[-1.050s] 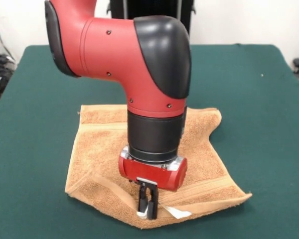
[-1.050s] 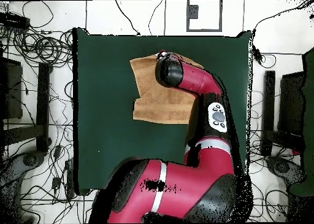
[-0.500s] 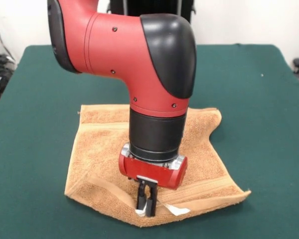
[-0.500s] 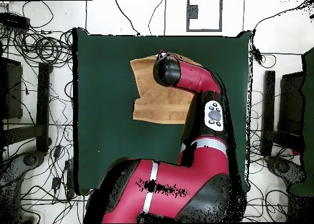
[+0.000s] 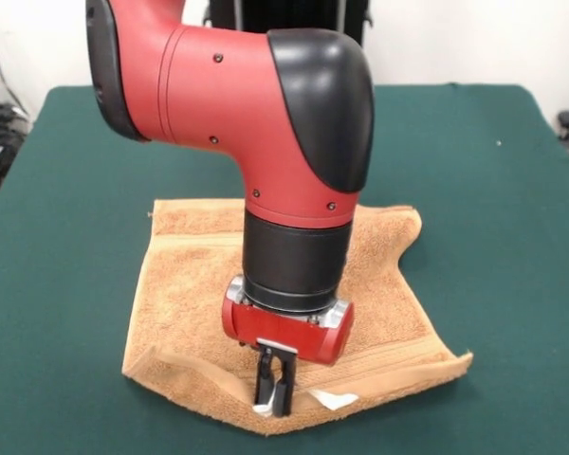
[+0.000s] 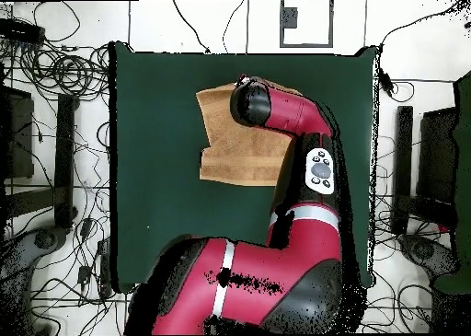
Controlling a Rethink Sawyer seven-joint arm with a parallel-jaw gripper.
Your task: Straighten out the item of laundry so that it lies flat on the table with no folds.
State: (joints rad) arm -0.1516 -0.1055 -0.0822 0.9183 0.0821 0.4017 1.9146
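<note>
Towel [image 5: 194,284] lies on green table [image 5: 474,190], near edge doubled into folded flap by white label [image 5: 334,400]. Gripper [image 5: 273,403] points down at a tilt, fingers pinched together on that fold, likely to lift and draw it open.

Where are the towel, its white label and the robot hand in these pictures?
towel [image 5: 185,284], front view, bare terry left of the arm.
white label [image 5: 334,400], front view, its visible strip.
hand [image 5: 273,403], front view, between its fingertips.
</note>
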